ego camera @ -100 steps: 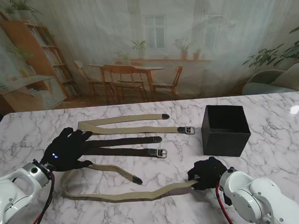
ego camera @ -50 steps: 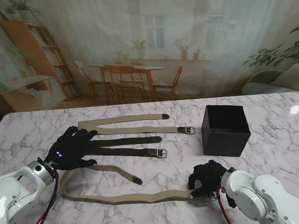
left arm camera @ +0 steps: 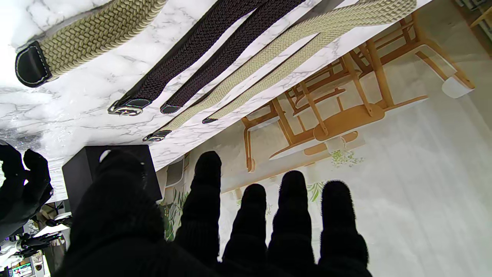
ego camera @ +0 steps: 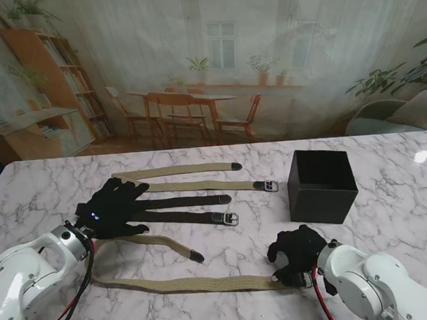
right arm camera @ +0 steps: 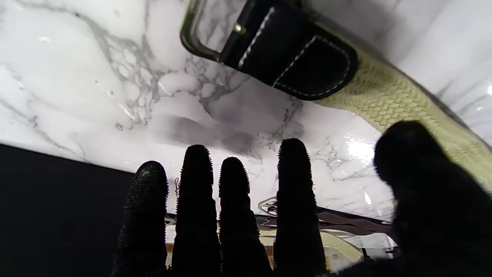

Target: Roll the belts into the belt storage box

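Observation:
Three belts lie on the marble table. The nearest tan belt (ego camera: 185,284) runs straight to its buckle end (right arm camera: 292,57), which rests flat on the table under my right hand (ego camera: 297,253). That hand is open, fingers (right arm camera: 196,200) straight and holding nothing. The belt loops back at the left to its dark tip (ego camera: 196,256). A dark belt (ego camera: 188,209) and a second tan belt (ego camera: 193,184) lie folded farther away. My left hand (ego camera: 114,207) is open, fingers (left arm camera: 292,215) spread over their left ends. The black storage box (ego camera: 321,185) stands at the right, upright and open-topped.
The dark belt's buckle (left arm camera: 125,109) and the far tan belt's buckle (ego camera: 269,186) point toward the box (left arm camera: 77,177). The table's far edge runs just beyond the far belt. Bare marble lies between the box and my right hand.
My right hand drew nearer to me, and the near tan belt's buckle end went from lifted and wavy to flat and straight. My left hand slid right and farther onto the belts' left ends.

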{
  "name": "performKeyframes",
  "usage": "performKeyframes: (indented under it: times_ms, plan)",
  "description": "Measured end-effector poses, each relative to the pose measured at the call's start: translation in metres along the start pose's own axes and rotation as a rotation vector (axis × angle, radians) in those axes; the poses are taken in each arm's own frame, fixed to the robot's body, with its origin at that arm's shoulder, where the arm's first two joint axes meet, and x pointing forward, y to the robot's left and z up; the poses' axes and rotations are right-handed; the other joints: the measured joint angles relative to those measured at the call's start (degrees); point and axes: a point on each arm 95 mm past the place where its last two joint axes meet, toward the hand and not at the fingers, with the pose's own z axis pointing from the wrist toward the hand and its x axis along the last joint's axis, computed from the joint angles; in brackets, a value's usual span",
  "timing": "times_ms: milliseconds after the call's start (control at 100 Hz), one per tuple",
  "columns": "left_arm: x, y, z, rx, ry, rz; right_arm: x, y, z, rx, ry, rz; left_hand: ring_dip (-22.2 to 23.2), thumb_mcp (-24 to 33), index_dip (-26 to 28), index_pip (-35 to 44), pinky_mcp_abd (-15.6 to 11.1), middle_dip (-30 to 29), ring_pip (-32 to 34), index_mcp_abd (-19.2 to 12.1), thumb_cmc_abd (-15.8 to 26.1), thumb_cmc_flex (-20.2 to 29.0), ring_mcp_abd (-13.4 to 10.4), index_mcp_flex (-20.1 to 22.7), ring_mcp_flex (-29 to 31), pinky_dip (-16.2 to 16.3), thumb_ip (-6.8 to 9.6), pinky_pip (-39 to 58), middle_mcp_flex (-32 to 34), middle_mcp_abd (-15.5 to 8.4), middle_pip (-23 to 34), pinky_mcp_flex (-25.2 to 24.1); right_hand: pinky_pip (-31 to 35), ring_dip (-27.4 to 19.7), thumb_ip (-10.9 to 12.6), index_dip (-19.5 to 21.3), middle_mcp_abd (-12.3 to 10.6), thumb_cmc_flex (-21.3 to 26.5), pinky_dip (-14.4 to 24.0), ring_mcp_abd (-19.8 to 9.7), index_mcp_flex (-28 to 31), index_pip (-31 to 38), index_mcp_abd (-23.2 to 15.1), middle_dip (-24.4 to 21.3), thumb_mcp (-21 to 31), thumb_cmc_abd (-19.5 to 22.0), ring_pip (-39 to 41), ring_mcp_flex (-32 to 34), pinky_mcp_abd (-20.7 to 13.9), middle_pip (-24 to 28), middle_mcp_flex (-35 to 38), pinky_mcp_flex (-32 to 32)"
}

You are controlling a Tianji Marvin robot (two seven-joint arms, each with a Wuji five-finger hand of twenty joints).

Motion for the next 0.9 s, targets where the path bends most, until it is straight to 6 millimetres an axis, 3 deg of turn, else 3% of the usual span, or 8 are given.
performKeyframes:
  times_ms: [210, 530, 600, 850, 900]
  plan:
    - [0.002, 0.003, -0.004, 0.003, -0.008, -0.007, 0.006, -0.005, -0.009, -0.001, 0.012, -0.077, 0.0, 0.0, 0.05, 0.01, 0.03, 0.32, -0.01, 0.0, 0.03, 0.0, 0.01, 0.0, 0.04, 0.0, 0.0, -0.03, 0.65, 0.01, -0.01, 0.0, -0.75, -1.86, 0.53, 2.3, 0.0, 0.16, -0.77, 0.0, -3.62, 0.14, 1.72, -0.87, -6.31, -4.51, -1.95, 0.0, 0.0, -0.55, -0.89, -0.05]
    - [0.006, 0.008, -0.003, -0.01, -0.02, -0.014, 0.017, -0.015, -0.007, 0.004, -0.001, -0.126, 0.0, 0.02, 0.05, 0.01, 0.05, 0.32, -0.02, 0.0, 0.68, 0.0, 0.02, 0.0, 0.05, 0.02, 0.0, -0.69, 0.65, 0.01, -0.02, 0.0, -1.31, -2.36, 1.77, 16.65, 0.0, 0.22, -1.4, 0.0, -11.63, 15.94, 4.0, -0.88, -6.18, -5.61, -2.94, -0.01, 0.0, -0.22, -3.01, 0.68]
    - [0.007, 0.009, -0.004, -0.014, -0.022, -0.017, 0.019, -0.019, -0.004, 0.006, -0.018, -0.13, 0.0, 0.02, 0.05, 0.01, 0.05, 0.32, -0.02, 0.0, 0.68, 0.0, 0.02, 0.0, 0.05, 0.02, 0.0, -0.69, 0.65, 0.01, -0.02, 0.0, -1.31, -1.67, 2.05, 18.15, 0.0, 3.04, -1.45, 0.47, -12.67, 19.25, 4.0, -0.88, -6.83, -6.87, -2.17, -1.05, 0.0, 0.29, -3.73, 0.9]
    - [0.008, 0.01, -0.005, -0.019, -0.022, -0.022, 0.02, -0.018, -0.001, 0.01, -0.041, -0.155, 0.0, 0.01, 0.05, 0.01, 0.06, 0.32, -0.03, 0.0, 0.68, 0.0, 0.02, 0.0, 0.05, 0.07, 0.0, -0.71, 0.65, 0.01, -0.02, 0.0, -1.31, -1.73, 2.41, 20.81, 0.0, 4.49, -1.98, 0.44, -15.36, 26.29, 4.0, -0.28, -6.41, -7.95, -2.33, -0.99, 0.01, 1.4, -3.9, 1.17]
    - [0.008, 0.01, -0.005, -0.019, -0.023, -0.022, 0.02, -0.018, -0.001, 0.015, -0.043, -0.163, 0.0, 0.01, 0.05, 0.01, 0.06, 0.32, -0.03, 0.0, 0.68, 0.0, 0.02, 0.0, 0.05, 0.07, 0.0, -0.71, 0.65, 0.01, -0.02, 0.0, -1.31, -1.73, 2.65, 21.08, 0.03, 7.36, -1.99, 0.44, -15.09, 27.54, 4.0, -0.03, -6.13, -8.55, -2.33, -1.03, 0.01, 1.61, -3.92, 1.51]
